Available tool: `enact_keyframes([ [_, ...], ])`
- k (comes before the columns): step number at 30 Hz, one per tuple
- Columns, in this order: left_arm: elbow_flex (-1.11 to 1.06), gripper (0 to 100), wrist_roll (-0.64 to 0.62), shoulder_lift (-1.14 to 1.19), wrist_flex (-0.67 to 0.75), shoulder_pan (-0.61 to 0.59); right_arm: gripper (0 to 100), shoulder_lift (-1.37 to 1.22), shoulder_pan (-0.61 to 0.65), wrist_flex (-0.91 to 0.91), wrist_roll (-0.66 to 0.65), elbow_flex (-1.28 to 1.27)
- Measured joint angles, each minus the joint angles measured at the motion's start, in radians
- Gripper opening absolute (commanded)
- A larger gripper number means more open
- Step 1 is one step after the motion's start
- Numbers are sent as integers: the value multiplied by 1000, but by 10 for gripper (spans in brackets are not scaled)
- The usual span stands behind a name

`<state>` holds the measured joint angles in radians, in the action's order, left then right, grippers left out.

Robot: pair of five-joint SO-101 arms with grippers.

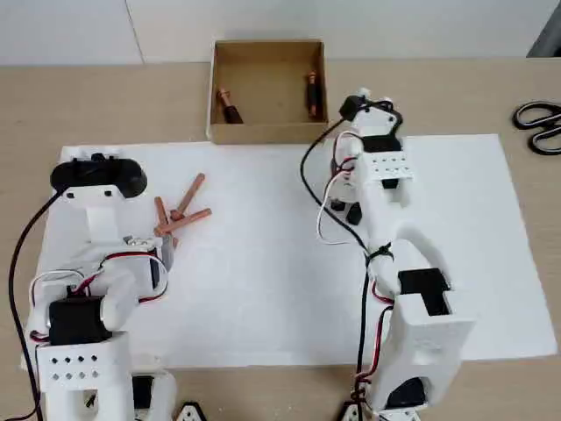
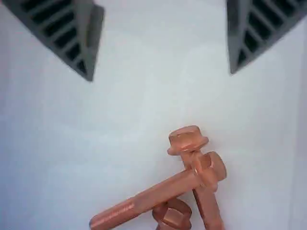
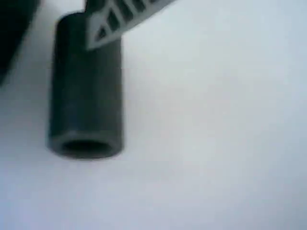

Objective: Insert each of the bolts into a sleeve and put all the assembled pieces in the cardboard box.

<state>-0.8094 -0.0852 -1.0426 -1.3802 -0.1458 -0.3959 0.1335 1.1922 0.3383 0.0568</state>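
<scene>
Three copper bolts (image 1: pixel 180 215) lie crossed in a small heap on the white paper (image 1: pixel 263 289). In the left wrist view the bolts (image 2: pixel 192 167) rest just beyond my left gripper (image 2: pixel 160 72), which is open with nothing between its fingers (image 2: pixel 81 52). In the high view that gripper (image 1: pixel 165 247) sits right beside the heap. A black sleeve (image 3: pixel 86 96) lies on its side on the paper, and my right gripper (image 1: pixel 344 189) hangs close over it. Black sleeves (image 1: pixel 346 209) show beside that arm. The cardboard box (image 1: pixel 213 88) holds two assembled pieces (image 1: pixel 230 107) (image 1: pixel 312 95).
Scissors (image 1: pixel 539 123) lie on the wooden table at the far right. The box stands at the paper's far edge, between the two arms. Bare paper stretches between the arms and to the right of the right arm.
</scene>
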Motion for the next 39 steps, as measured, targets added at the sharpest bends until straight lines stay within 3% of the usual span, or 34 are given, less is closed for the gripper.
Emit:
enact_keyframes([
  [14, 0, 174, 0, 0, -3, 0, 196, -28, -32, -6, 0, -9],
  [16, 0, 174, 0, 0, -3, 0, 162, -28, -32, -6, 0, -9],
  [20, 0, 174, 0, 0, -3, 0, 0, -26, -43, 11, -2, -9],
  [29, 0, 174, 2, 0, -3, 0, 4, -25, -49, 25, -2, -11],
  [33, 0, 174, 2, 0, -3, 0, 4, 23, -38, 129, -3, -9],
  [39, 0, 174, 2, 0, -3, 0, 4, 170, -8, 319, -178, 35],
])
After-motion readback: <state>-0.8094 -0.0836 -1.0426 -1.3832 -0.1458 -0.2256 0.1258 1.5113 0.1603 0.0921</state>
